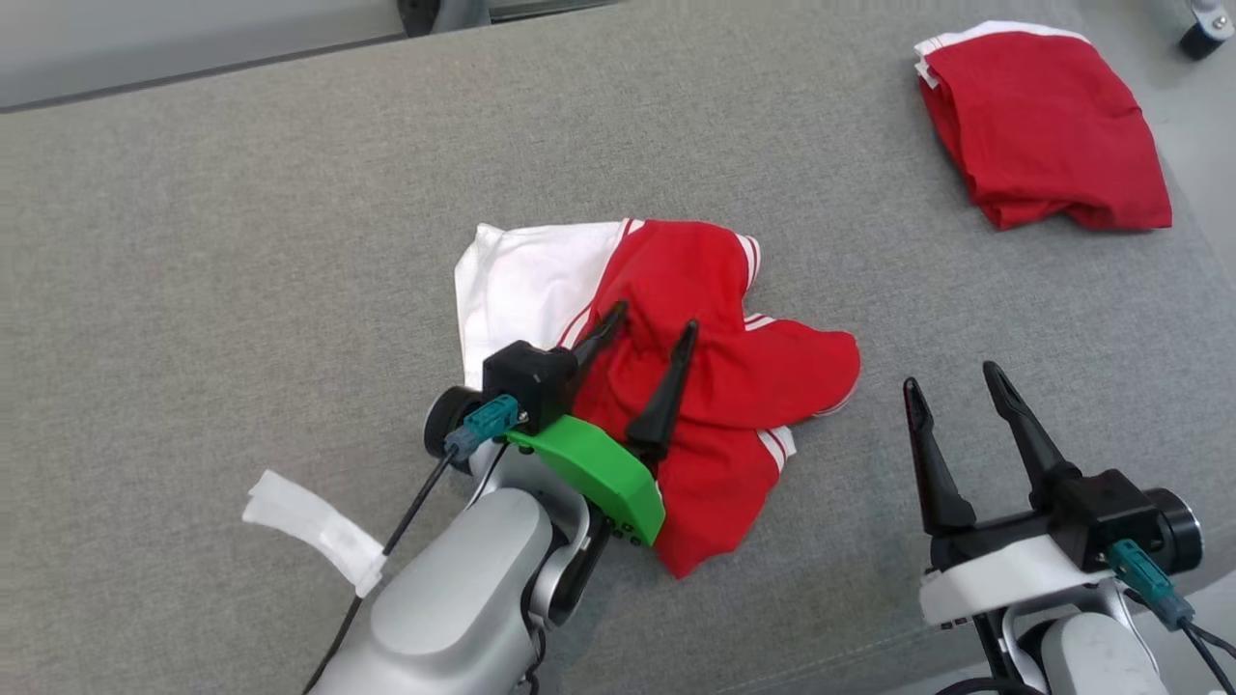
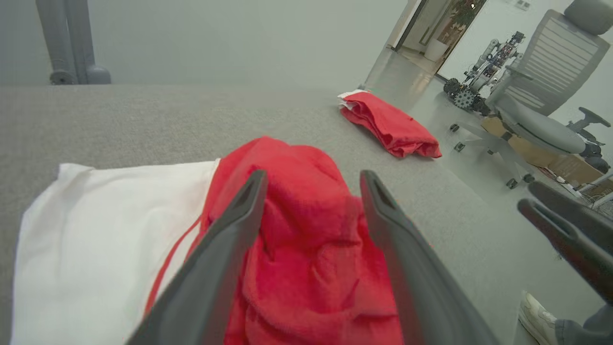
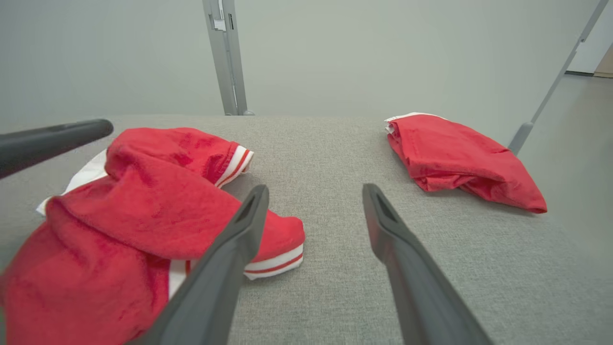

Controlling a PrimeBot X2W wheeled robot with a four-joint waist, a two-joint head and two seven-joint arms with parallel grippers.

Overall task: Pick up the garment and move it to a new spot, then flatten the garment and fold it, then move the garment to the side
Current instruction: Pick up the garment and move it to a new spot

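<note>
Grey woven fabric is seen covering the tabletop point(image 1: 241, 241) from its near edge to its far one. Nearest, at the lower left of the head view, a strip of white tape point(image 1: 314, 526) is seen above the fabric. The left pincer point(image 1: 655, 319) is held with its fingers spread over the garment point(image 1: 734, 386), and a raised hump of red cloth is shown between them in the left wrist view. Whether the fingertips touch the cloth cannot be told. The right pincer point(image 1: 951, 378) is likewise spread, with nothing between its fingers, and is placed just beside the garment's right edge over bare tabletop. The garment, red with a white panel and red-and-white striped cuffs, is left crumpled at the middle of the tabletop. Well apart from it, at the far right corner, a folded red garment point(image 1: 1048, 130) is laid. Beyond the tabletop, a grey office chair point(image 2: 541, 96) is seen on the floor.
</note>
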